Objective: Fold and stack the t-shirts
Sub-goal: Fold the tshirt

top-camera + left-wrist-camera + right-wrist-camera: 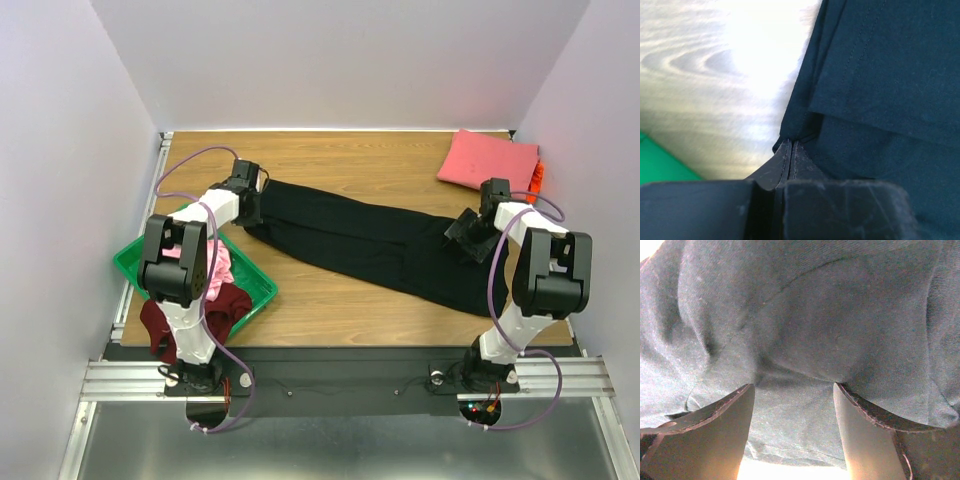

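1. Top view: no lettering, brand, number or sign can be read on the black t-shirt (370, 245), the coral-pink t-shirt (485, 160), the green tray (257, 287) or the surface (350, 165).
2. Left wrist view: plain dark cloth, wood grain and a green corner; nothing can be read.
3. Right wrist view: plain dark cloth fills the view; no label or print can be read.

You look down on the table (350, 160) from above and behind. Both wrist views sit close against the same black shirt (370, 245)
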Available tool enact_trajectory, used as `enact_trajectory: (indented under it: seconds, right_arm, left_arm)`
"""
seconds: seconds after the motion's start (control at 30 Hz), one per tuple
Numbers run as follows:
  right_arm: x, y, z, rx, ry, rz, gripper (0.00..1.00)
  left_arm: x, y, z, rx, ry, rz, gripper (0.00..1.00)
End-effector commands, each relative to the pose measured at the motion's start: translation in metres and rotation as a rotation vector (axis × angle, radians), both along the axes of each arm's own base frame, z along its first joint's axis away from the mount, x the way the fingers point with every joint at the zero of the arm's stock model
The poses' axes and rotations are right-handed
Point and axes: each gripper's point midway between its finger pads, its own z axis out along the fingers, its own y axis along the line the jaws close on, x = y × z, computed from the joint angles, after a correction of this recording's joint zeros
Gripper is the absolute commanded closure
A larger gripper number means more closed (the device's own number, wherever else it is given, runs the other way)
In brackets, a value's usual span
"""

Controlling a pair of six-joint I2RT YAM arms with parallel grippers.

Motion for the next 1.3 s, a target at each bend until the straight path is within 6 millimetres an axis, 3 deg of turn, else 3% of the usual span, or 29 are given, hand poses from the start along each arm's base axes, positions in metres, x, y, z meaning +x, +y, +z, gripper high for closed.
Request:
enact_trajectory:
  seconds: [0.0, 0.37, 0.47, 0.5, 0.67, 0.77, 0.9, 0.93, 1.0, 1.07, 1.1, 1.13, 1.27]
  right_arm:
    - [-0.036, -0.039, -0.053, -0.151, 0.18, -0.026, 0.29]
    - [-0.028, -0.042, -0.059, -0.155, 0.19, -0.012, 0.29]
    - [-0.027, -0.043, -0.06, -0.162, 0.192, -0.009, 0.29]
    - [-0.027, -0.043, -0.06, -0.161, 0.195, -0.007, 0.29]
    - [-0.029, -0.042, -0.062, -0.155, 0.2, -0.003, 0.29]
    - [-0.027, -0.043, -0.058, -0.158, 0.185, -0.004, 0.29]
    - [-0.013, -0.042, -0.038, -0.154, 0.107, 0.009, 0.3]
    - [-0.01, -0.042, -0.032, -0.154, 0.087, 0.011, 0.3]
    - [-0.003, -0.043, -0.019, -0.164, 0.042, 0.015, 0.3]
    - [0.004, -0.044, 0.001, -0.175, -0.021, 0.01, 0.3]
    - [0.007, -0.044, 0.008, -0.176, -0.04, 0.014, 0.3]
    - [0.01, -0.044, 0.018, -0.18, -0.074, 0.011, 0.3]
    - [0.014, -0.043, 0.029, -0.174, -0.105, 0.001, 0.3]
  left_arm:
    - [-0.008, 0.025, 0.025, 0.063, -0.046, 0.076, 1.0]
    - [-0.029, 0.043, 0.031, 0.125, -0.031, 0.146, 1.0]
    - [-0.033, 0.049, 0.037, 0.148, -0.033, 0.169, 0.88]
    - [-0.036, 0.052, 0.039, 0.154, -0.027, 0.183, 0.76]
    - [-0.036, 0.061, 0.05, 0.184, -0.039, 0.219, 0.51]
    - [-0.028, 0.06, 0.065, 0.182, -0.068, 0.227, 0.46]
    - [0.004, 0.043, 0.094, 0.117, -0.164, 0.188, 0.44]
    - [0.02, 0.028, 0.111, 0.078, -0.215, 0.157, 0.43]
    - [0.035, 0.008, 0.114, 0.062, -0.226, 0.105, 0.42]
    - [0.054, -0.029, 0.134, 0.009, -0.277, 0.021, 0.42]
    - [0.061, -0.042, 0.128, 0.001, -0.269, -0.019, 0.42]
    - [0.067, -0.067, 0.138, -0.048, -0.292, -0.074, 0.42]
    - [0.077, -0.112, 0.119, -0.153, -0.258, -0.219, 0.42]
